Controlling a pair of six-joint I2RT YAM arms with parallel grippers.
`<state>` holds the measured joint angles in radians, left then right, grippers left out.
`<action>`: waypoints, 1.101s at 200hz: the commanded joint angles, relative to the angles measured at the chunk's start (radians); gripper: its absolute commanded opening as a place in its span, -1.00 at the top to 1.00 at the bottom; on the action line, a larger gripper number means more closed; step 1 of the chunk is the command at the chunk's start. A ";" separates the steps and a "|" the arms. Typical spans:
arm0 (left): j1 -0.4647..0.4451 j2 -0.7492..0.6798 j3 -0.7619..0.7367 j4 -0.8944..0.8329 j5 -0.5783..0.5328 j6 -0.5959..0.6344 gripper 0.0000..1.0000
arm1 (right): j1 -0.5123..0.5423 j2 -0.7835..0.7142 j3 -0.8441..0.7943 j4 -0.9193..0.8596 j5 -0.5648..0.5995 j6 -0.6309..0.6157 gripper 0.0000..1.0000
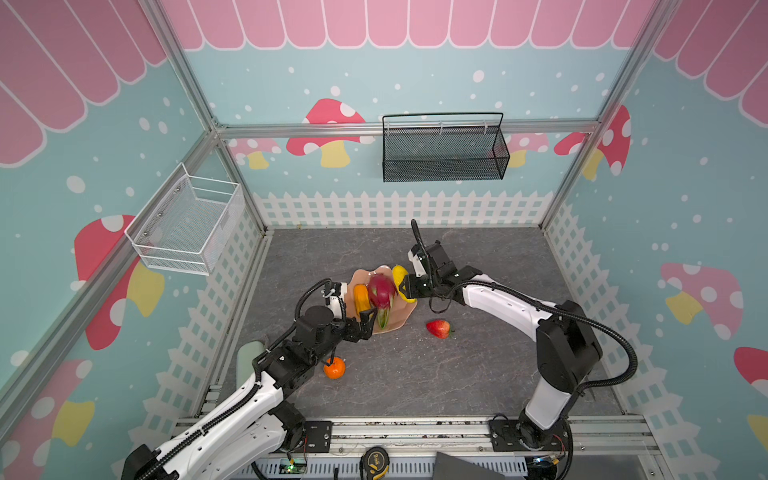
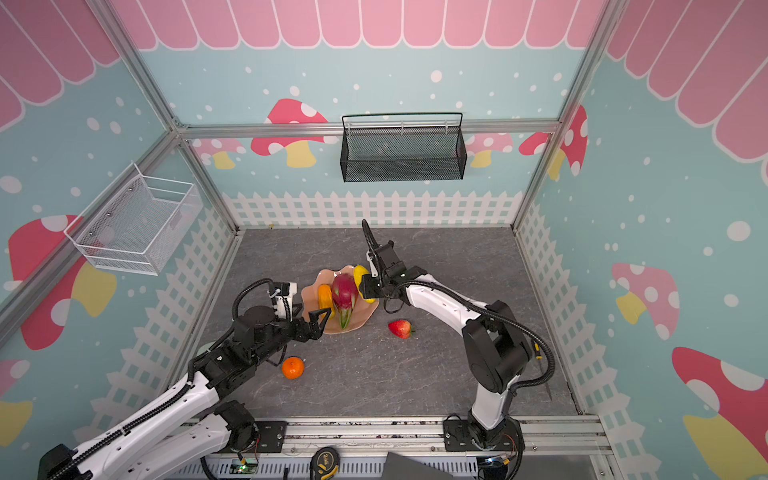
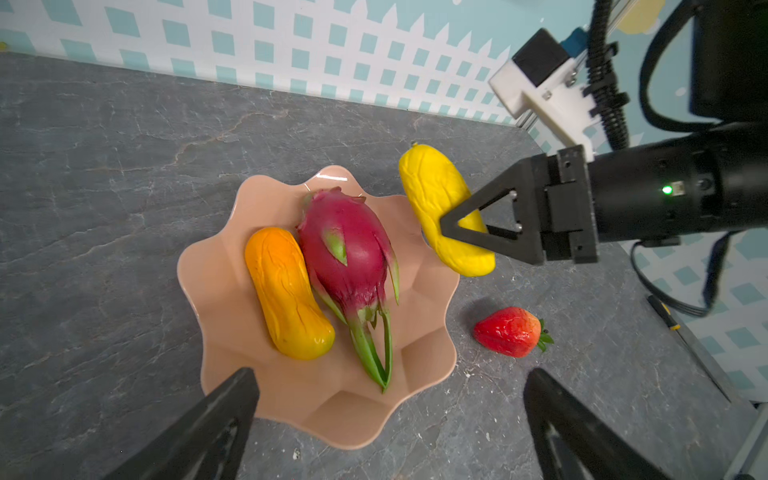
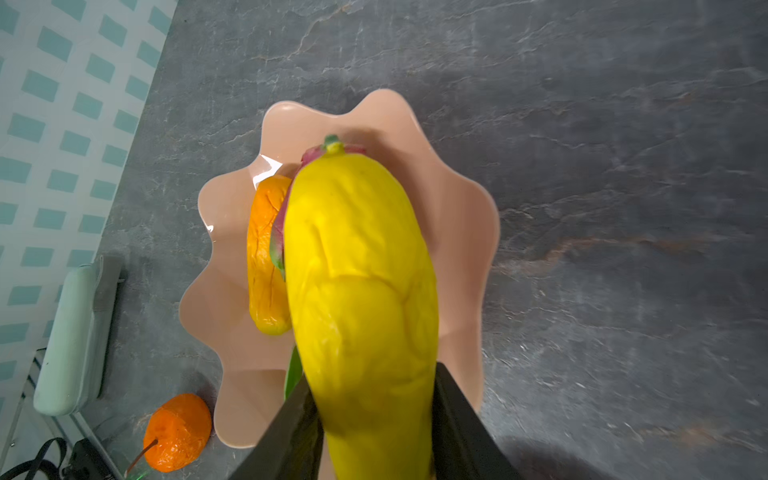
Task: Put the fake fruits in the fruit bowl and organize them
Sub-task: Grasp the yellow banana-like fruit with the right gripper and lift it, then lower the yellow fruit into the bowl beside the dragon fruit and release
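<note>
Yellow fruit (image 3: pixel 432 195) tight between right fingers (image 3: pixel 498 246)

- fruit bowl (image 3: pixel 216 332): glossy peach-pink.
- dragon fruit (image 3: pixel 349 257): magenta, green scales and tip.
- mango (image 3: pixel 282 291): orange-yellow.
- bumpy fruit (image 3: pixel 432 195): bright yellow.
- strawberry (image 3: pixel 509 332): red, green leaves.
- small orange (image 1: pixel 334 368): orange.
- table (image 3: pixel 104 187): dark grey, marbled with pale veins.
- walls (image 1: pixel 415 83): teal with white dots, red-and-pink mushrooms, white picket fence, pink scalloped top.
- mesh basket (image 1: pixel 444 153): black.
- wire basket (image 1: pixel 187 224): white.
</note>
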<state>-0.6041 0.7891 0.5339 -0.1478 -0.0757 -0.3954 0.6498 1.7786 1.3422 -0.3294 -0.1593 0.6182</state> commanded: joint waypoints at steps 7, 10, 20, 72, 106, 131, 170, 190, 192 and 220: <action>0.006 -0.051 0.007 -0.062 0.008 -0.034 -1.00 | 0.004 0.040 0.006 0.048 -0.056 0.022 0.15; 0.007 -0.055 0.006 -0.064 0.008 -0.032 -1.00 | 0.005 0.042 0.003 0.055 -0.055 0.025 0.15; 0.007 -0.060 0.003 -0.067 0.012 -0.028 -0.99 | 0.004 0.051 -0.003 0.065 -0.049 0.029 0.14; 0.008 -0.050 0.019 -0.075 0.021 -0.016 -0.99 | 0.004 0.095 0.003 0.056 -0.025 0.035 0.06; 0.009 -0.037 0.012 -0.072 0.028 -0.025 -1.00 | 0.004 0.104 -0.005 0.055 -0.020 0.029 0.00; 0.008 -0.043 0.007 -0.070 0.028 -0.028 -1.00 | 0.004 0.105 -0.003 0.054 -0.016 0.023 -0.04; 0.007 -0.051 0.000 -0.070 0.028 -0.030 -1.00 | 0.004 0.102 -0.002 0.043 -0.005 0.011 -0.28; 0.009 -0.049 -0.005 -0.072 0.031 -0.034 -0.99 | 0.005 0.093 -0.002 0.038 0.005 0.006 -0.32; 0.008 -0.048 -0.004 -0.072 0.030 -0.034 -0.99 | 0.004 0.092 -0.002 0.038 0.005 0.006 -0.32; 0.009 -0.047 -0.007 -0.068 0.032 -0.033 -0.99 | 0.004 0.067 -0.003 0.038 0.024 -0.012 -0.33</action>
<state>-0.6025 0.7479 0.5335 -0.2020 -0.0551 -0.4164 0.6498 1.8698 1.3418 -0.2844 -0.1650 0.6292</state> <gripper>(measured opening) 0.997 0.661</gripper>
